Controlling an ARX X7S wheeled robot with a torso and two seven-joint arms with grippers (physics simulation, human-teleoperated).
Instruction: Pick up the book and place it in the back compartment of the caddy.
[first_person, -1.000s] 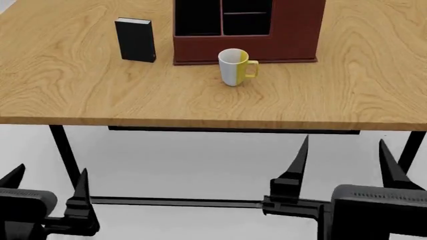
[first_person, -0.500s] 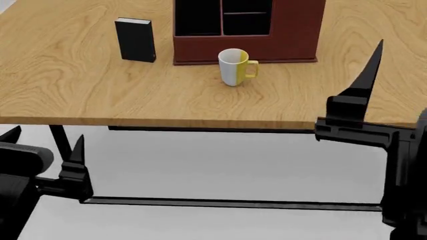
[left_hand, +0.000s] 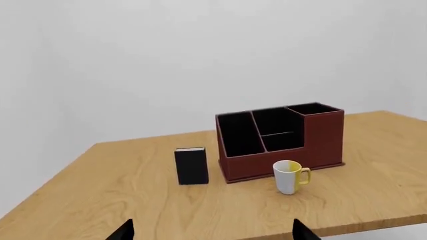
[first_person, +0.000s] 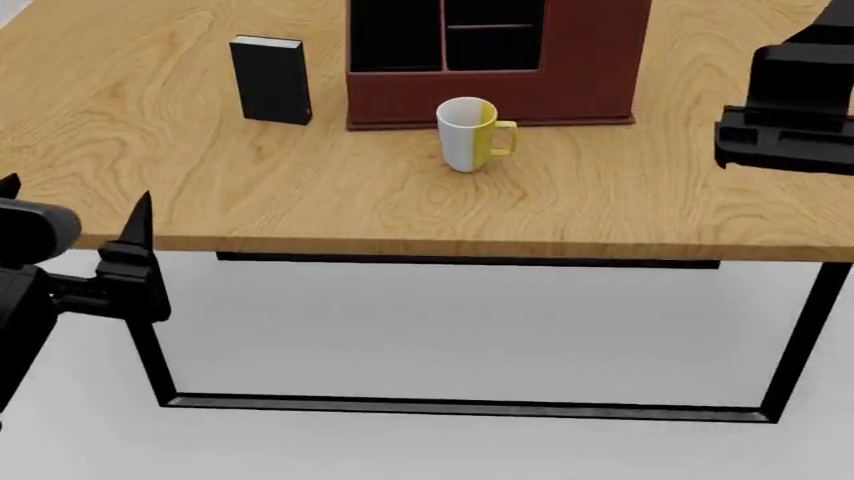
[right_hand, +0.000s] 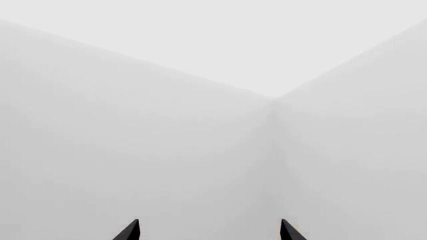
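Observation:
The black book (first_person: 271, 80) stands upright on the wooden table (first_person: 200, 190), left of the maroon caddy (first_person: 587, 70). In the left wrist view the book (left_hand: 191, 166) stands beside the caddy (left_hand: 323, 137). The back compartment (left_hand: 275, 121) is the farther of the two middle cells, behind a short cross divider. My left gripper (first_person: 74, 195) hangs open and holds nothing, off the table's near left edge, well short of the book; its tips (left_hand: 212, 231) sit wide apart. My right gripper (right_hand: 209, 229) is open, holds nothing and faces bare walls. Its wrist (first_person: 794, 105) hovers over the table's right side.
A white-and-yellow mug (first_person: 470, 133) stands just in front of the caddy, handle to the right. The long undivided cell (first_person: 395, 35) lies on the caddy's left side. The table's near edge (first_person: 427, 247) runs across the view, with black legs (first_person: 801, 330) below.
My right arm has risen from below the table edge to above the table's right side, tilting upward. My left arm rose slightly and shifted left. Book, caddy and mug have not moved.

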